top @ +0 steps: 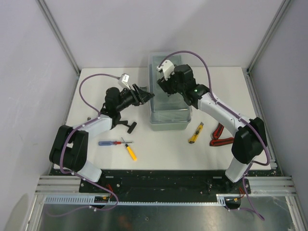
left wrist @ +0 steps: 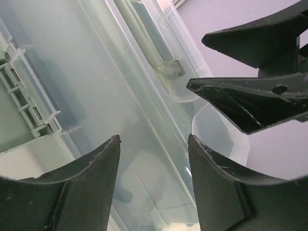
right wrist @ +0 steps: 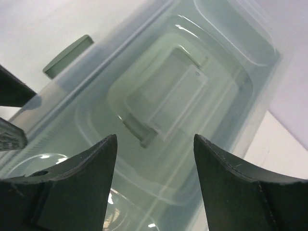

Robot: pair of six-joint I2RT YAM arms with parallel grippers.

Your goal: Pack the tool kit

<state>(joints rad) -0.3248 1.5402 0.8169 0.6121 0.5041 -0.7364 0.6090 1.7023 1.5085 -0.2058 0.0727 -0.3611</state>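
The left tool (top: 148, 95) and right tool (top: 161, 88), both spread and empty, hover over the clear-lidded box (top: 168, 118) on the tabletop (top: 159, 149).

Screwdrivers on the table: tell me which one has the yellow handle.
The right-hand screwdriver, lying diagonally, its handle toward the near edge. The other screwdriver, to its left, has a blue handle.

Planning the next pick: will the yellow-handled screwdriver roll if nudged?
It may roll: the yellow-handled screwdriver has a rounded-looking handle and lies loose on the white table. Probably stiff and light, being short and slim. Its thin shaft could slip; grip the handle.
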